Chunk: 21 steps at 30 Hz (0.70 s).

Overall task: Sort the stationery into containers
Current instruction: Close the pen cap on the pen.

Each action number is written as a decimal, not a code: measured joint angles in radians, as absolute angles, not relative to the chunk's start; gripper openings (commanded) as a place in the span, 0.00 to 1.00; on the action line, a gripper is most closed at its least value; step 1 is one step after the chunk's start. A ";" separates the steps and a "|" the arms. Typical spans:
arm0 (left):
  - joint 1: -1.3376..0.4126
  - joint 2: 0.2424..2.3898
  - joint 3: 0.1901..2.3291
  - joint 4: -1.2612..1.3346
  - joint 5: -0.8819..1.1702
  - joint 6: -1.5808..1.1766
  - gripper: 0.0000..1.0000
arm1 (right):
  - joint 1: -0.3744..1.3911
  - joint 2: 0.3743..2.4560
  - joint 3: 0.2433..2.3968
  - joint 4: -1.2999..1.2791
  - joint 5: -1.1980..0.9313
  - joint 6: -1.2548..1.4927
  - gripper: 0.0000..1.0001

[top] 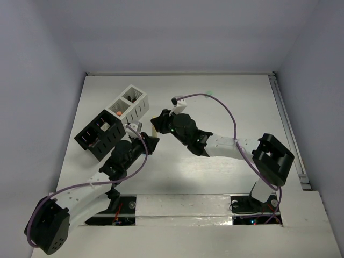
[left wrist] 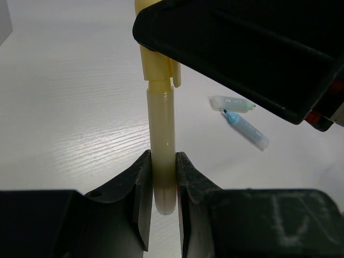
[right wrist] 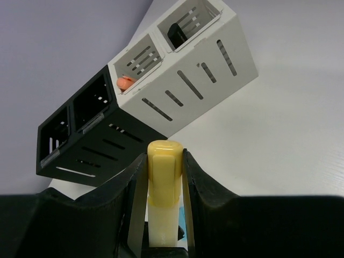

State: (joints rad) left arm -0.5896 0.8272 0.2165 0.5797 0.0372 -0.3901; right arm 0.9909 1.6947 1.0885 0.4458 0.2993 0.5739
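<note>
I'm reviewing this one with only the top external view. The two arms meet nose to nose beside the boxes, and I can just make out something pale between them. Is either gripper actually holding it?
Observer: Yes, both are. It is one pale yellow marker. The left gripper is shut on its barrel and the right gripper is shut on its cap end.
Operator: I see no loose stationery on the table from above. Is any left out?
Observer: Yes. The left wrist view shows two more markers lying close together on the table beyond the yellow one: a pale green marker and a blue marker.
</note>
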 measured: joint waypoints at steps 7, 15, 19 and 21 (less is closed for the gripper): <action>-0.590 0.794 0.189 0.560 0.040 -0.395 0.00 | 0.990 1.692 1.024 0.511 0.242 0.608 0.07; -0.597 0.768 0.177 0.547 0.073 -0.403 0.00 | 0.983 1.655 0.966 0.548 0.176 0.625 0.07; -0.598 0.746 0.174 0.539 0.074 -0.409 0.00 | 0.981 1.651 0.965 0.554 0.154 0.627 0.05; -0.599 0.731 0.173 0.532 0.074 -0.411 0.00 | 0.981 1.648 0.965 0.556 0.147 0.629 0.02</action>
